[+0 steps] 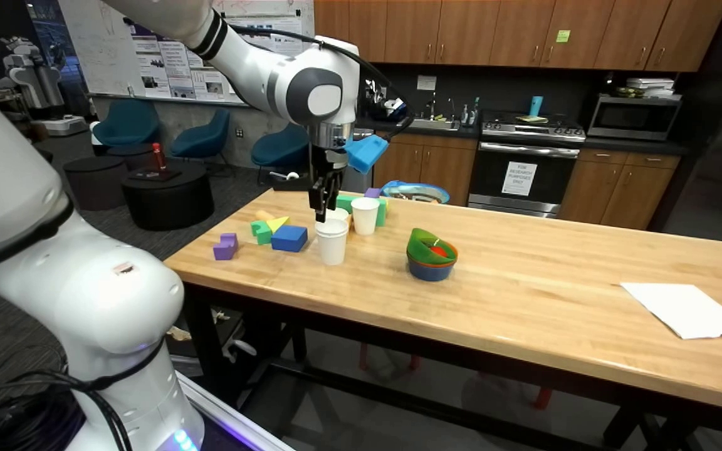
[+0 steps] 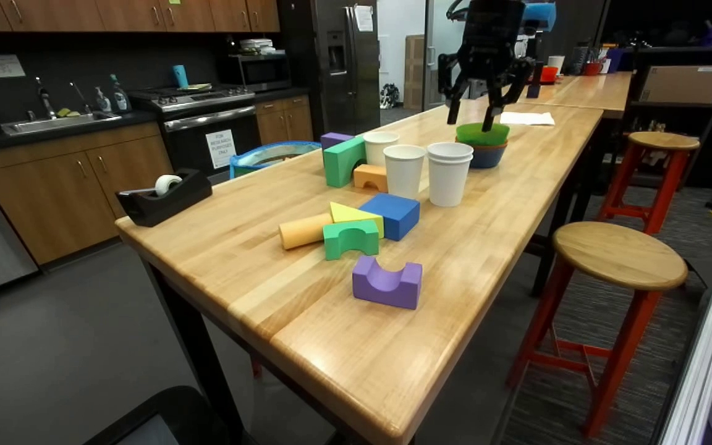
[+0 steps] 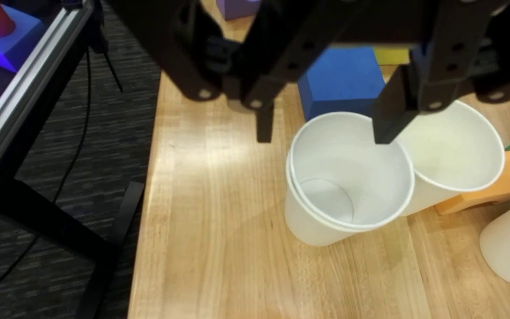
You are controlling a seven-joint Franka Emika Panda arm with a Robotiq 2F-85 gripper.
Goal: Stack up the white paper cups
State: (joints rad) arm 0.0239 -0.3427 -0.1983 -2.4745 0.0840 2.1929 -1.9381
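Two nested white paper cups [image 2: 449, 176] stand upright near the table edge, their double rim showing in the wrist view. A single white paper cup [image 2: 403, 173] stands close beside them, and another cup [image 2: 381, 147] is farther back, by the green block. My gripper [image 3: 323, 139] is open, with nothing between its fingertips. It hangs just above the nested pair. In the wrist view the right finger [image 3: 392, 108] overlaps the far side of the nested rim and the left finger [image 3: 264, 126] is over bare table. In an exterior view the fingertips sit above the rims, apart from them.
A blue block [image 3: 341, 82] lies close beside the nested cups. An orange arch [image 2: 371, 178] and a green block [image 2: 336, 165] stand by the other cups. Stacked bowls with a green bowl [image 1: 422, 247] on top, a purple block [image 2: 387, 284] and a tape dispenser [image 2: 167, 194] are also on the table.
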